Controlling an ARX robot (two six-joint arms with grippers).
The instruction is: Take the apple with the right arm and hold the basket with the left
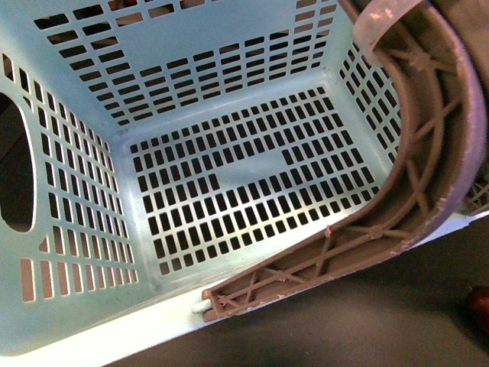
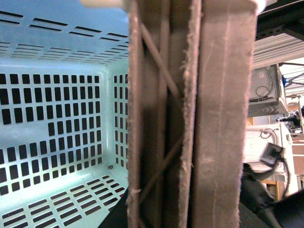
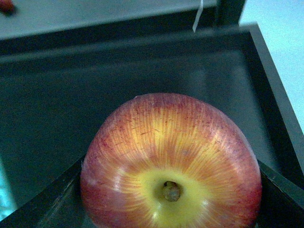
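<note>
Between fingers (image 3: 42,204) of right hand (image 3: 171,202): apple (image 3: 171,152), touching both, stem end showing.

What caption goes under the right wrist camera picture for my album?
Close-up of a red apple, its yellow stem end facing the camera.

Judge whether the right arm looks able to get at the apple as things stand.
Probably yes: in the right wrist view the apple sits close before the camera, its dimpled end facing it, with nothing lying between. Whether the jaws already hold it cannot be told.
</note>
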